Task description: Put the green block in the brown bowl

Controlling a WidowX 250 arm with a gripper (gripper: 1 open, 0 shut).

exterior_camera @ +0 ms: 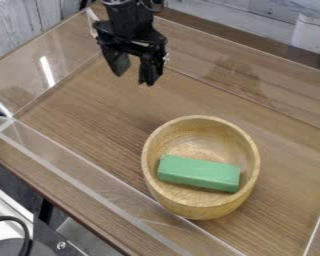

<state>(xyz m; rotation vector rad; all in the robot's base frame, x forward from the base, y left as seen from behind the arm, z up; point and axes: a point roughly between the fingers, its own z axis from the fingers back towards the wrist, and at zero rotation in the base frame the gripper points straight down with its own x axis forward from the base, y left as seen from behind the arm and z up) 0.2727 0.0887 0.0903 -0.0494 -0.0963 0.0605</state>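
The green block (198, 173) lies flat inside the brown bowl (170, 140), resting on the bowl's floor with its long side running from the left part of the floor toward the lower right. One end of the block sits close to the inner wall on the bowl's left, and the other end reaches nearly to the wall on the right. Nothing touches the block from above.

The bowl itself stands upright on the wooden tabletop (83, 120), in the lower right part of the view. It is a round, light-tan wooden piece with a thick rim and visible grain, and the block covers only the middle of its floor.

The gripper (133, 70) hangs well apart from the bowl, up and to the left of it, above bare wood. It points downward, and its two dark fingers (117, 63) are spread wide with clear space between them; they pinch nothing. The fingertips appear to hover above the tabletop rather than rest on it, though the angle makes that hard to judge.

A clear plastic wall (69, 185) runs along the tabletop's edge to the left of and below the bowl, standing upright, with light glinting on it. The bowl sits inside this wall and does not touch it.
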